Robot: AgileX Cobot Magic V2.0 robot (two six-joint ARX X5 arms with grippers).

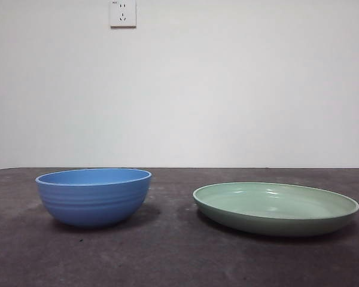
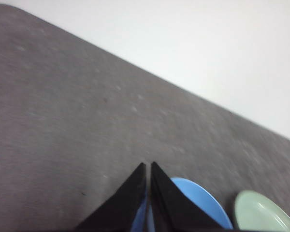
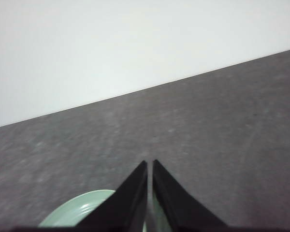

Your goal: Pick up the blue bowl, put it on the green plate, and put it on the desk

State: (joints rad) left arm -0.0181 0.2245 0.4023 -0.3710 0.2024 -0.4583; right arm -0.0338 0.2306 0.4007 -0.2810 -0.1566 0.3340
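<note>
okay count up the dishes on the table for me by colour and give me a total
Blue: 1, the bowl
Green: 1, the plate
Total: 2 dishes, standing apart on the desk

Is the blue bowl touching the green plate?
Apart. In the front view the blue bowl and the green plate sit side by side on the desk, with a strip of bare tabletop between them.
</note>
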